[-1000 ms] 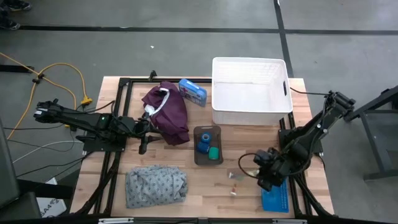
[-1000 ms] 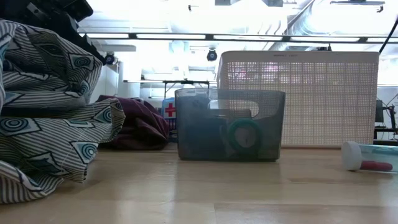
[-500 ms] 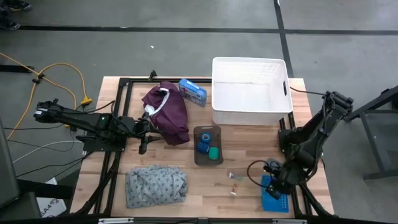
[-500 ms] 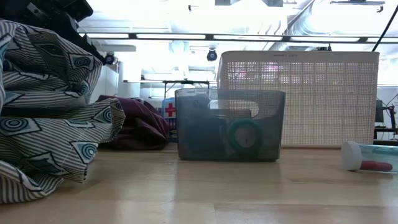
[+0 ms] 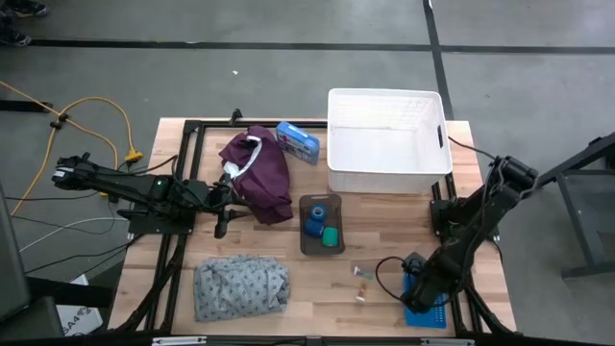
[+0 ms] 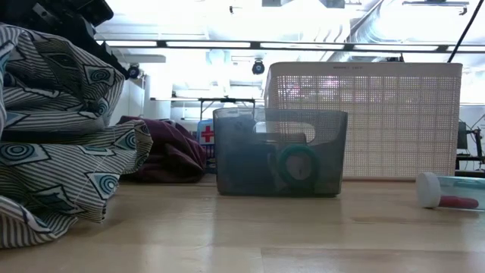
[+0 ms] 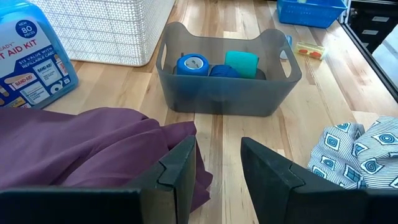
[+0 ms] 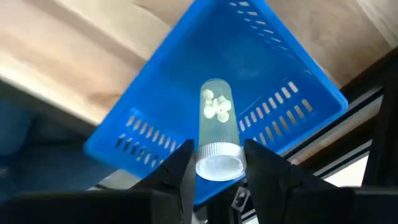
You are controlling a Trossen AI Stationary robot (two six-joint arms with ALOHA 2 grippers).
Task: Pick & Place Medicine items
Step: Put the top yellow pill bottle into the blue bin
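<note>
Left gripper (image 5: 223, 197): we are seeing it resting at the table's left side, just beside the maroon garment (image 5: 259, 171); its fingers (image 7: 180, 168) are standing slightly apart with nothing between them.
Grey bin (image 5: 320, 225): we are finding the blue rolls (image 7: 193, 64) and the green roll (image 7: 241, 63) lying inside it, well apart from both grippers.
Loose pieces (image 5: 361, 273): we are locating them on the bare wood between the grey bin and the right gripper, near it but not touching it.
Right gripper (image 5: 415, 281): we are observing it over the blue basket (image 5: 427, 306) at the near right corner, clamping a clear vial (image 8: 217, 129) of pale tablets by its capped end.
Clear vial: it is pointing down into the blue basket.
</note>
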